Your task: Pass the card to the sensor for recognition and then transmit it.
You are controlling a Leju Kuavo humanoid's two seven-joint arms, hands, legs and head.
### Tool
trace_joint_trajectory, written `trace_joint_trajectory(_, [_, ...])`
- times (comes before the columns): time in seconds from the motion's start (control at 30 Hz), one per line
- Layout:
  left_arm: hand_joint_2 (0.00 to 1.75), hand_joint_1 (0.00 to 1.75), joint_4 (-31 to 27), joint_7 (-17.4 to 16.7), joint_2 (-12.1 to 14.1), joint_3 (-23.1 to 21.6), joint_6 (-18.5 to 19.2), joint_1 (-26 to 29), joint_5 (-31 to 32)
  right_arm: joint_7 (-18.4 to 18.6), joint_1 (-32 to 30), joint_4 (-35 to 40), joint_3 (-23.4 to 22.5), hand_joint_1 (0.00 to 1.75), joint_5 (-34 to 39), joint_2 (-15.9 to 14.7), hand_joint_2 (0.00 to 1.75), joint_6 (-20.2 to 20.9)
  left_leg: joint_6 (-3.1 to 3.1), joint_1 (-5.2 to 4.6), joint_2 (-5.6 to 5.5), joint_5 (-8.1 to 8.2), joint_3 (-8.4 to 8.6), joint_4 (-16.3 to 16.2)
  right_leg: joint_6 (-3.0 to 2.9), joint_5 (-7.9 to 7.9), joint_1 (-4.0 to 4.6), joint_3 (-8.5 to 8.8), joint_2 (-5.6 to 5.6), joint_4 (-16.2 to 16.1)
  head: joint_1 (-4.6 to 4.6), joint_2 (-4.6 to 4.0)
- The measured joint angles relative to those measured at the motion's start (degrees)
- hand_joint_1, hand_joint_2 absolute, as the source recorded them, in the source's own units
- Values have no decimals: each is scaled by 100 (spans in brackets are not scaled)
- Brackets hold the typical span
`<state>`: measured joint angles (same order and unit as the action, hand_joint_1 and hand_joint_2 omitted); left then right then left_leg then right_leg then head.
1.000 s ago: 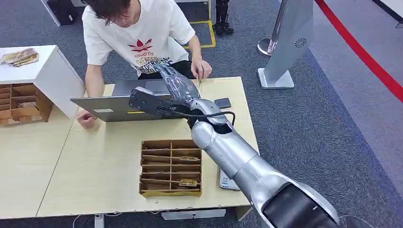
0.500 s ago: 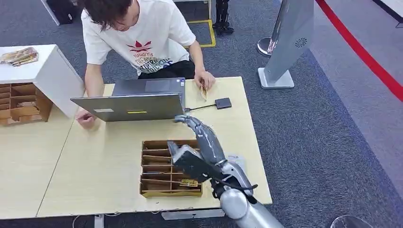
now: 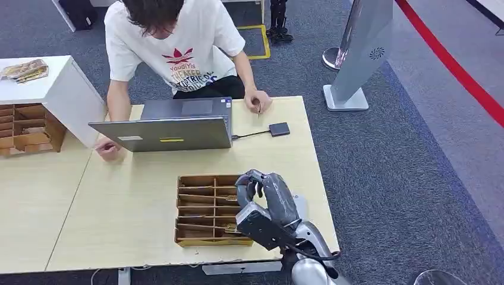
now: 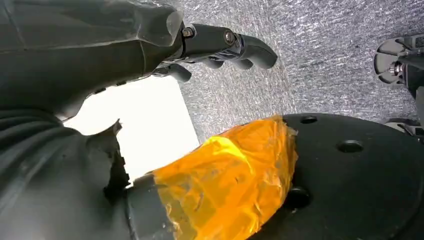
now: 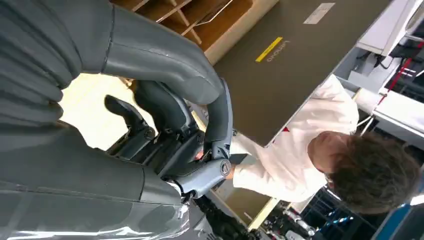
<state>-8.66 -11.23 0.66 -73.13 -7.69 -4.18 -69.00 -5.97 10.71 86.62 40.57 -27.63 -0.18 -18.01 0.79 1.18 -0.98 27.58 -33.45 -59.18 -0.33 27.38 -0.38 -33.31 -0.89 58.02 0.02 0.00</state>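
**Right hand back at card tray**

Right hand [image 3: 265, 196], fingers curled in on nothing, has withdrawn from the far counter [image 3: 119, 202] edge to the card tray [image 3: 205, 211]. The card [image 3: 258, 108] now sits in the person's hand [image 3: 258, 101] near the sensor [image 3: 279, 129]; handover appears complete. A laptop [image 3: 163, 133] stands between tray and person.

grey laptop [image 3: 163, 133], cardboard divider box [image 3: 209, 209]
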Motion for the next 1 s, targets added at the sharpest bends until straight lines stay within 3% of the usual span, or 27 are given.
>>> trace_joint_trajectory(0.07, [0, 0, 0, 0, 0, 2, 0, 0, -9, 7, -35, 35, -22, 127, -37, -37, 175, -13, 0, 0, 0, 0, 0, 0, 0, 0, 0, 0, 0, 0, 0, 0])
trace_joint_trajectory(0.1, [0, 0, 0, 0, 0, 2, 0, 0, -11, 7, -54, 57, -35, 80, -59, -54, 175, -22, 0, 0, 0, 0, 0, 0, 0, 0, 0, 0, 0, 0, 0, 0])
trace_joint_trajectory(0.17, [0, 0, 0, 0, 0, 2, -2, 0, -13, 11, -83, 85, -55, 65, -118, -76, 175, -63, 0, 0, 0, 0, -1, 0, 0, 0, 0, 0, 0, -1, 0, 0])
trace_joint_trajectory(0.27, [0, 0, 0, 11, 0, 2, -2, 1, -17, 42, -96, 116, -55, 65, -304, -107, 175, -98, 0, 0, 0, 0, 0, 0, 0, 0, 0, 0, 0, 0, 0, 0])
trace_joint_trajectory(0.4, [0, 0, 0, 15, 0, 2, 0, 2, -24, 127, -102, 116, -42, 44, -594, -120, 175, -109, 0, 0, 0, 0, 0, 0, 0, 0, 0, 0, 0, 0, 0, 0])
trace_joint_trajectory(0.6, [0, 0, 0, 9, 0, 2, 4, 1, -46, 269, -102, 26, 179, 42, -1174, -122, 175, -201, 0, 0, 0, 0, -1, 0, 0, 0, 0, 0, 0, 0, 0, 0])
trace_joint_trajectory(1.0, [0, 0, 0, 4, 0, 2, 4, 1, -59, 400, -88, -205, 513, 47, -1510, -122, 175, -230, 0, 0, 0, 0, -2, 0, 0, 0, 0, 1, 1, 0, 0, 0])
